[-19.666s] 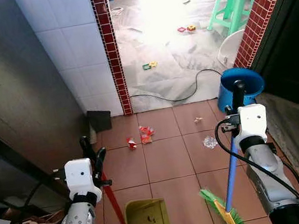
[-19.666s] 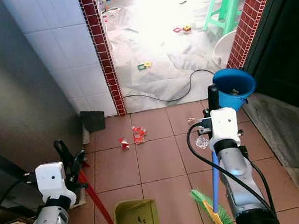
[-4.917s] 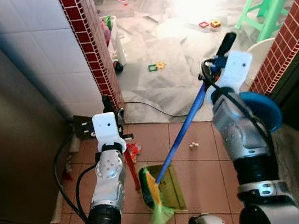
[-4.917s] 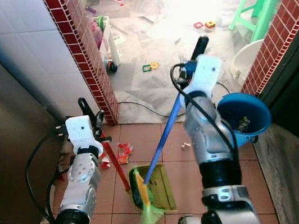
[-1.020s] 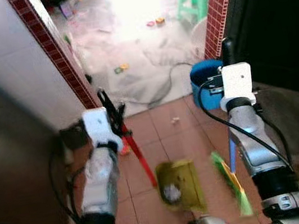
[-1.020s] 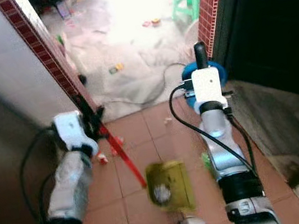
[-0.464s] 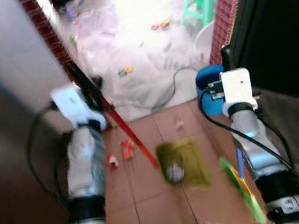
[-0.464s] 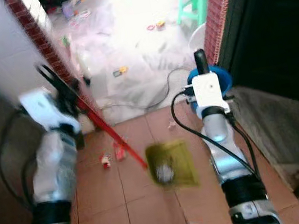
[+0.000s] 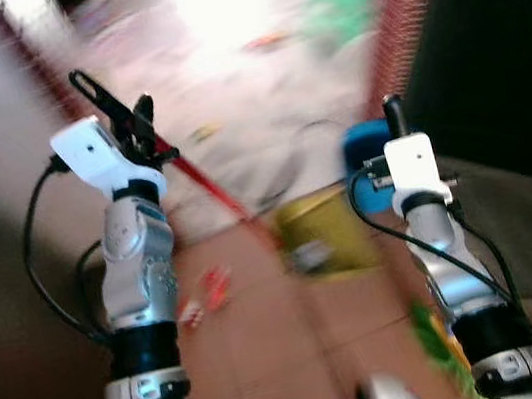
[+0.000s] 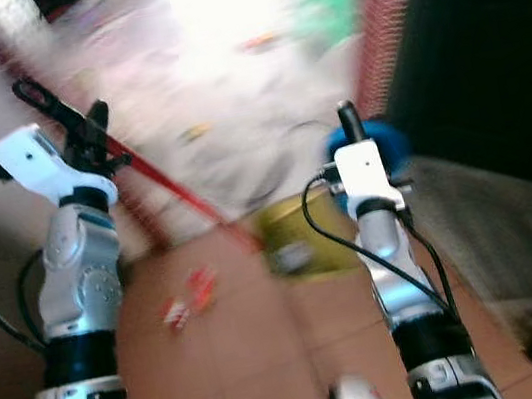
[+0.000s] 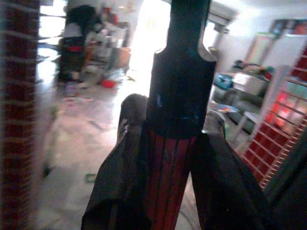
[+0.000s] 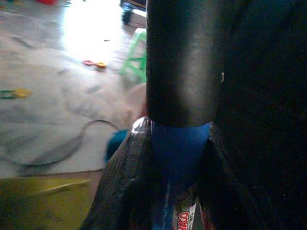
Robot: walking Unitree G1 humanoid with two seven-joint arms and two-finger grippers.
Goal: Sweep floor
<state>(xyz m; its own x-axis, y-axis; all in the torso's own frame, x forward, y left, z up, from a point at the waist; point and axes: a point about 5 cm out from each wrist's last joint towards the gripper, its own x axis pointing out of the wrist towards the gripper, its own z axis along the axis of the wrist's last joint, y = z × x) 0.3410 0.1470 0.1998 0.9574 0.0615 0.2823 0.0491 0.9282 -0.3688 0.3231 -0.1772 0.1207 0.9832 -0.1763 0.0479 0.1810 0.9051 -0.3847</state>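
Lettering on broom handle (image 12: 178, 167) in right pincer (image 12: 172, 191) is partly readable, ending in "ACO".

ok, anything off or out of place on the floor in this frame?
Red scraps of litter lie unswept on the tiles below the left gripper. The yellow dustpan on its red handle already holds a pale clump. Head views are motion-blurred, so finer debris can't be judged.

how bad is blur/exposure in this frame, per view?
Both eye views: heavy motion blur; floor, yellow dustpan and red scraps smeared, doorway beyond blown out white. Left wrist view: left gripper on the red handle fairly sharp, background soft. Right wrist view: blue handle dark, floor glare behind.
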